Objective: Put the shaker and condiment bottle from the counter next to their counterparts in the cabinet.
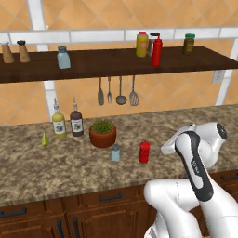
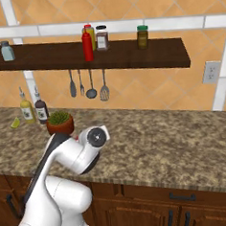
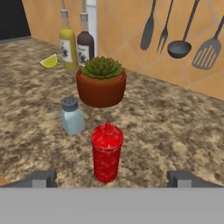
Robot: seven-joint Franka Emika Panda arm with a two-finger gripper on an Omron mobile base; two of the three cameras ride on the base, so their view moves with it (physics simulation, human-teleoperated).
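Hand spread wide, empty — red condiment bottle upright on the worktop just ahead, between the fingertips' line. Shaker beside it, left. Advance straight, centre the body, close low — avoid nudging the shaker.

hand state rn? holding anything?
Hand: open, holding nothing; its fingertips stand wide apart, still short of the condiment bottle, which stands on the counter.
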